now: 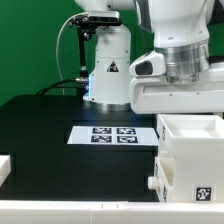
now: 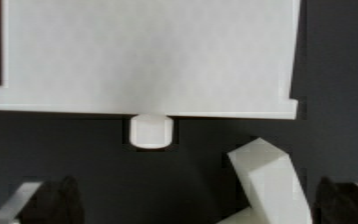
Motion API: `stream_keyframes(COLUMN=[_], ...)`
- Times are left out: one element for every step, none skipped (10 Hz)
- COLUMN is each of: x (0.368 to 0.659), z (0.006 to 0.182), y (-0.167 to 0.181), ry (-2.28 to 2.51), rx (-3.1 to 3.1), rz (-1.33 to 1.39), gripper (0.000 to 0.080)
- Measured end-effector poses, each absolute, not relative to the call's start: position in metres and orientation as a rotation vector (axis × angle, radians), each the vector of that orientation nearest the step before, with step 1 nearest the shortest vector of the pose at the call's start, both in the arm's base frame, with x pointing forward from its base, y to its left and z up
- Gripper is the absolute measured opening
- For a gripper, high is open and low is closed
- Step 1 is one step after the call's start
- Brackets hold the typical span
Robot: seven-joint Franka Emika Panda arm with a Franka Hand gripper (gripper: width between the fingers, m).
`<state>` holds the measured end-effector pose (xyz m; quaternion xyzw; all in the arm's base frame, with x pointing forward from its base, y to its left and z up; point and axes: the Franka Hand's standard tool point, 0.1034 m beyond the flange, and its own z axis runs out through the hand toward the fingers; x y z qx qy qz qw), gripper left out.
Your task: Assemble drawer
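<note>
Wrist view: fingers [image 2: 37,200] spread, nr tray [image 2: 140,55] w/ knob [image 2: 151,130]; ext. view hides them, shows housing [image 1: 185,165].

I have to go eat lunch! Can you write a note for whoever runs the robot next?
Gripper: jaws open, holding nothing, above a white drawer part with a knob.
Housing stands at the exterior view's right, beside the marker board; a side knob suggests one tray may be in.
Another white part lies at the exterior view's left edge.
Left: pick up loose trays and slide them in.
</note>
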<state>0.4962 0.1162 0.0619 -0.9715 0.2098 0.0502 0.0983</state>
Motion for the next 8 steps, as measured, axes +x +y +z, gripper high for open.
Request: stream_keyframes(x=[0.495,0.495,0.492,0.488,0.484,0.483,0.482,0.481], z=[0.057,0.052,0.047,0.043,0.040,0.039,0.036,0.032], y=[0.118,0.120,0.120,0.118,0.116,0.116,0.116,0.116], ry=[0.618,0.617,0.609,0.586,0.574,0.573,0.567,0.562], rx=[-2.873,-2.871,-2.872,-2.878,-2.883,-2.883,-2.884,-2.882], rz=[0.147,0.144,0.149,0.151,0.158,0.162,0.165,0.160], gripper=[0.0649,0.0649,0.0649,0.0649,0.0649,0.0649,0.0649,0.0649])
